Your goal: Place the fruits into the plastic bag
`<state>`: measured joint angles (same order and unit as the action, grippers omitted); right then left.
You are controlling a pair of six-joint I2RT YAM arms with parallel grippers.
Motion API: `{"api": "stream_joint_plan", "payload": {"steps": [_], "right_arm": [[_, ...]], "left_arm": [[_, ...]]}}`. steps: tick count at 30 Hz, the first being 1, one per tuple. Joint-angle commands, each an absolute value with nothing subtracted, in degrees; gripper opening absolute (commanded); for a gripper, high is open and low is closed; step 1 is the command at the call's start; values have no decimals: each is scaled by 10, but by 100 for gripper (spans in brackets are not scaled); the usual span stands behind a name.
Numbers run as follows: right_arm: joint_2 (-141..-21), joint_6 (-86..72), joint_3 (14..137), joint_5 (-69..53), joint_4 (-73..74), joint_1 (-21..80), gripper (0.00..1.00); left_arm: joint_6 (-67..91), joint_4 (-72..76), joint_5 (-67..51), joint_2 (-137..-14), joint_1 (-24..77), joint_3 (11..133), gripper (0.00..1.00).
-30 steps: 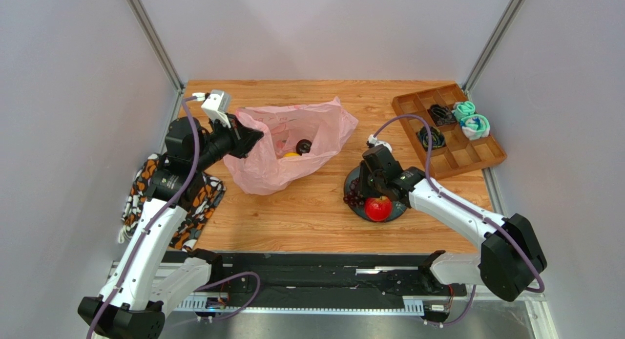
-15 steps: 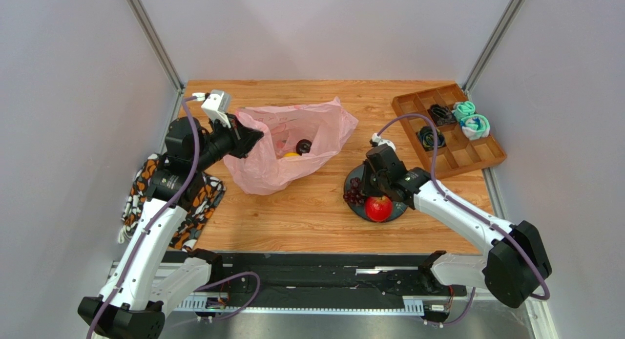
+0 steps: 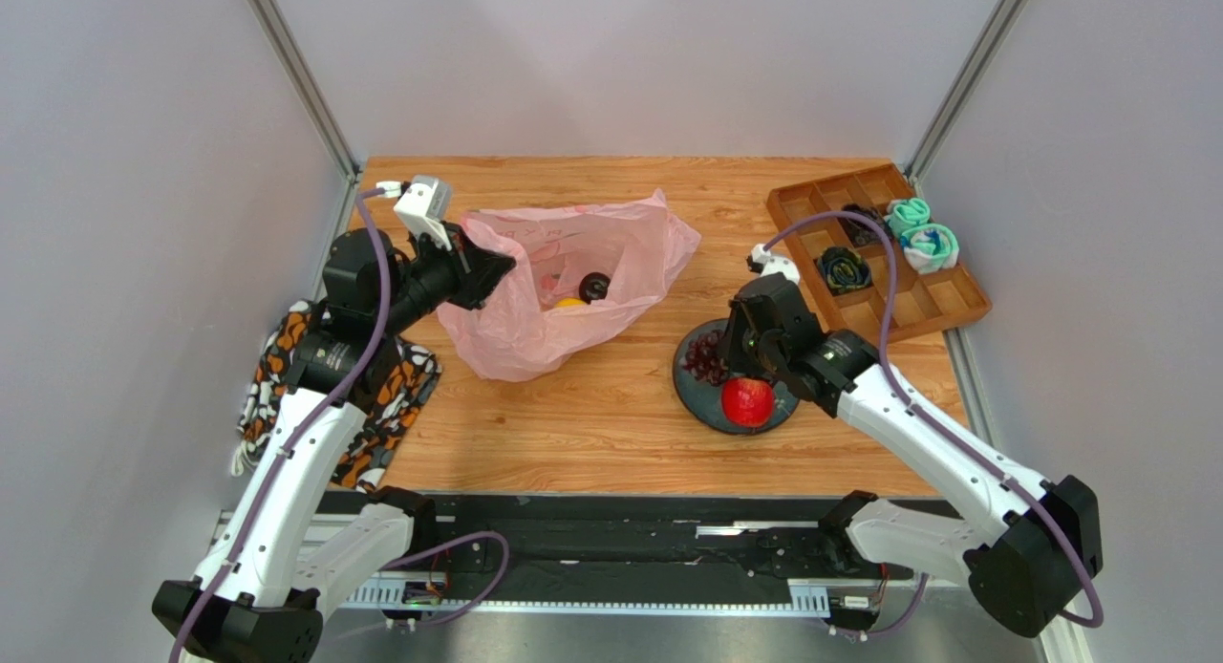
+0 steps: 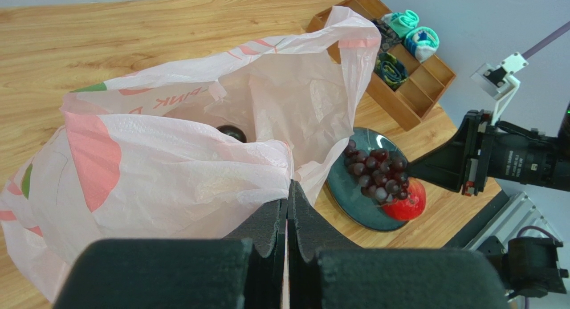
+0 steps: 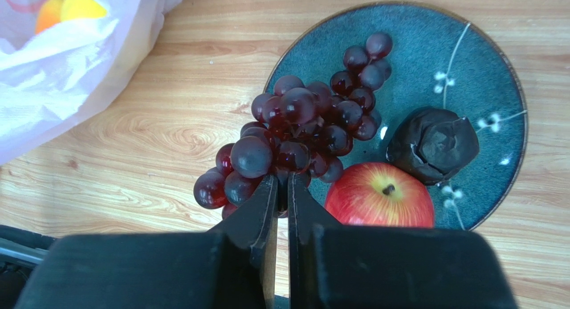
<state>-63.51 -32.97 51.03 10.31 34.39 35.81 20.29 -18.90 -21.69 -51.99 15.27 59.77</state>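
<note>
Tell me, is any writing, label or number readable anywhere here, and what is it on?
"PINK", then a cut-off letter: pink print on the crinkly translucent pink plastic bag, seen in the left wrist view.
Small white print on the black wrist housing of the right arm: too small to read.
No other text shows.

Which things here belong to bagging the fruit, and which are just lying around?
Job: plastic bag, grapes, apple, dark ball inside the bag, dark wrinkled lump on the plate, likely fruit.
Lying about: plate, wooden tray, coiled bundles, patterned cloth.
</note>
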Motion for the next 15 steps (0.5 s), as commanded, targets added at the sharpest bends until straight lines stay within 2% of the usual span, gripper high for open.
{"api": "stream_joint_plan", "payload": {"steps": [1,15], "right_arm": [[-602,-323,542,123,339,354,1],[-562,-334,566,101,309,353,0]], "left_arm": [[202,-180,-214,-516,150,623,0],[202,-180,-213,-515,150,622,0]]}}
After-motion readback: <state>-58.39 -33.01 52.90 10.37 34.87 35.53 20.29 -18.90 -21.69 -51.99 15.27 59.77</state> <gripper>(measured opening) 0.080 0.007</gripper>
